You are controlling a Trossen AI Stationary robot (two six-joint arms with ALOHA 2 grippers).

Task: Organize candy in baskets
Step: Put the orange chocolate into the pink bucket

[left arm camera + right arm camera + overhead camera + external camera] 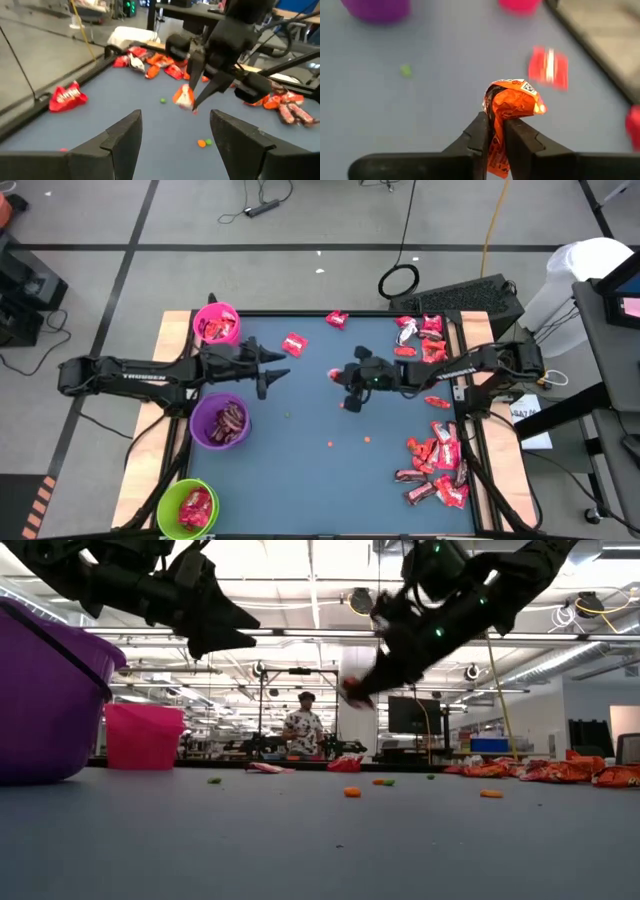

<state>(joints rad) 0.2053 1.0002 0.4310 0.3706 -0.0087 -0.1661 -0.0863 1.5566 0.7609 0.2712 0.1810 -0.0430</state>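
The right gripper (493, 131) holds its jaws clamped on an orange-red candy (512, 105) above mid-table. The pink basket (216, 322), purple basket (220, 421) and green basket (187, 508) line the left edge. The left gripper (275, 364), jaws open, waits nearer them.

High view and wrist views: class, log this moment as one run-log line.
right pincer: shut on candy, lifted mid-table | left pincer: open, empty, near purple basket | pink basket: holds candy

Grey floor (300, 240) marked with dark tape lines; black cable (262, 205) lying across it; overhead strip lights (300, 635) lit; a person (303, 725) stands beyond the bench.
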